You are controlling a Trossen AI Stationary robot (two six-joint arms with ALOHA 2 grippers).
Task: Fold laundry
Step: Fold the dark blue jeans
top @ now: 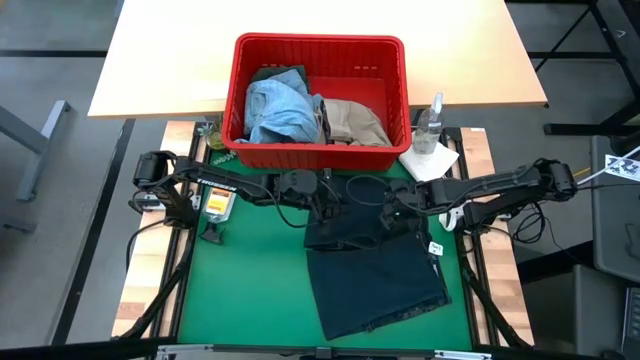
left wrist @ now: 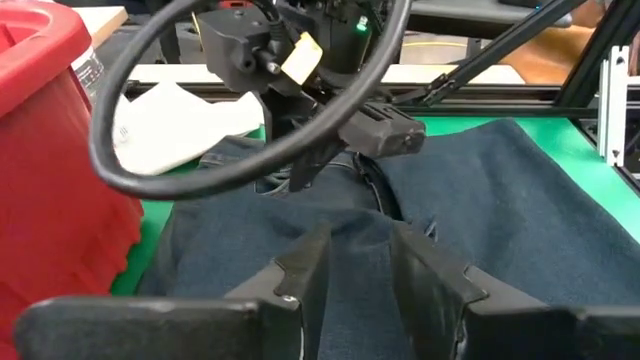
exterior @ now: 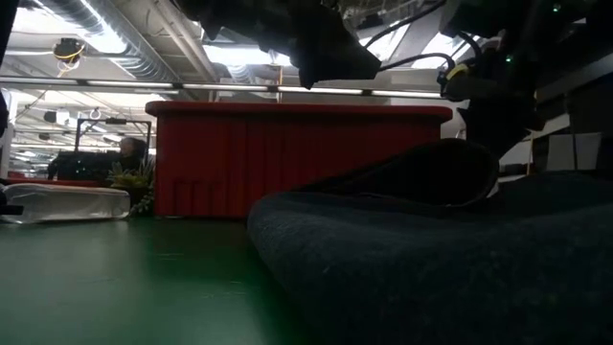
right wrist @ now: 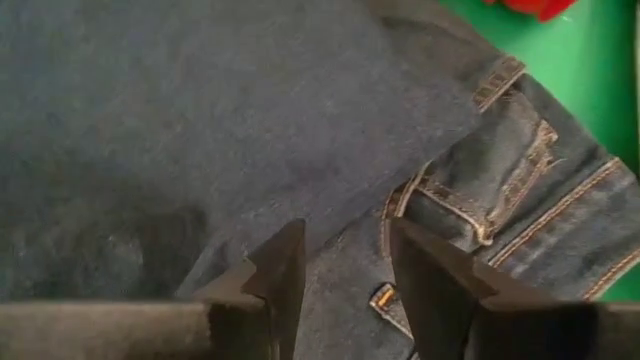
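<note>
dark navy jeans [top: 375,275] lying flat on the green mat [top: 240,290], likely heavy, limp, best pinched at waistband seams | left gripper [top: 322,207] and right gripper [top: 392,214] hovering over waistband, fingers apart, gripping nothing | remaining laundry [top: 300,112] sitting in red basket [top: 320,50]

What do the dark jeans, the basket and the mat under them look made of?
Dark navy jeans: denim, matte; woven texture and tan topstitched seams in the right wrist view. Red basket: likely moulded plastic, slightly glossy, ribbed slotted walls. Green mat: smooth, flat, matte sheet; rubber or felt, can't tell.
</note>
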